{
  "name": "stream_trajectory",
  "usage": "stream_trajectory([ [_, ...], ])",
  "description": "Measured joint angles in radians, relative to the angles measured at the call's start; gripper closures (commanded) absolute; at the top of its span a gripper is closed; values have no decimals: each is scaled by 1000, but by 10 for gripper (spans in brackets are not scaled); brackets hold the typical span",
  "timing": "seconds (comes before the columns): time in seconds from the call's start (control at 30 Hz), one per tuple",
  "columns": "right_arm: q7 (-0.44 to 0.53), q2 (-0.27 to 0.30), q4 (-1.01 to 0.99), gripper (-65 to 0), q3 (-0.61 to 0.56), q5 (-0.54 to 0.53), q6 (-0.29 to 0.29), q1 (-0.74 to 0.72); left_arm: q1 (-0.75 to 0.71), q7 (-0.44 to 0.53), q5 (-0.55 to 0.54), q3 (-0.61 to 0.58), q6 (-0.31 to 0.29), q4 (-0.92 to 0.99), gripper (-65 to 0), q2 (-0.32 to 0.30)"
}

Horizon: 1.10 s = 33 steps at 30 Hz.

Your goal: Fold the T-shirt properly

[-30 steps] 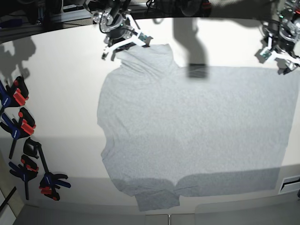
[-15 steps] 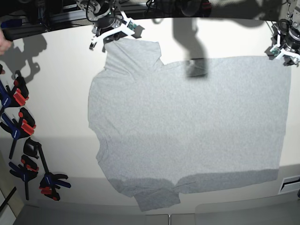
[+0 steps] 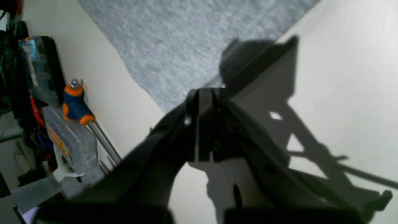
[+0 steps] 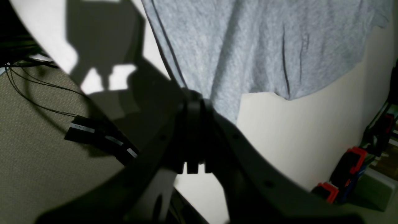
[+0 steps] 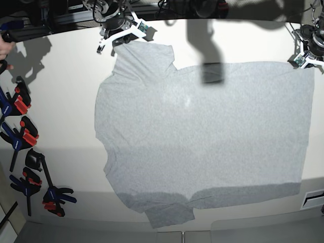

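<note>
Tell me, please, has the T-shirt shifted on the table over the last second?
Yes. The T-shirt has been drawn toward the clamps at the base view's left, and now lies spread flatter.

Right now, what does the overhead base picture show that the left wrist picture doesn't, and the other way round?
Only the base view shows the whole T-shirt spread flat on the white table, both arms at its far corners, and the red-and-blue clamps at the table's edge. Only the left wrist view shows a clear plastic box and an orange-and-blue tool handle, and up close that the left fingers are shut on the shirt's corner. Both show grey shirt fabric on the pale table.
</note>
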<state>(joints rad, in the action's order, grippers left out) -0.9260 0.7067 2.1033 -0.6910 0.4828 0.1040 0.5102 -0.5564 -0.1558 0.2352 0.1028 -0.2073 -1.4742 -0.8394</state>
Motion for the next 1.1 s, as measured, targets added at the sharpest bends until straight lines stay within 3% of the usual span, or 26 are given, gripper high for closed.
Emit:
stream_trajectory([
  [0.27, 0, 0, 0, 0, 0, 0, 0, 0, 3, -2, 0, 0, 0, -19, 0, 0],
  [0.37, -1, 0, 0, 0, 0, 8, -68, 0, 3, -28, 0, 0, 0, -45, 0, 0],
  [0.47, 7, 0, 0, 0, 0, 96, -148, 0, 3, -28, 0, 0, 1, -73, 0, 0],
  [0.6, 20, 0, 0, 0, 0, 136, -188, -13, 5, -27, -3, 0, 93, -101, 0, 1],
  [0.7, 52, 0, 0, 0, 0, 113, -188, -33, 6, -27, -3, 0, 159, -103, 0, 2],
  [1.0, 88, -82, 0, 0, -1, -43, -193, -229, 17, 6, -12, 0, 166, -103, 0, 2],
  [1.1, 122, -107, -23, 0, -2, -93, -192, -303, 53, 6, -144, -2, 167, -103, 0, 5],
])
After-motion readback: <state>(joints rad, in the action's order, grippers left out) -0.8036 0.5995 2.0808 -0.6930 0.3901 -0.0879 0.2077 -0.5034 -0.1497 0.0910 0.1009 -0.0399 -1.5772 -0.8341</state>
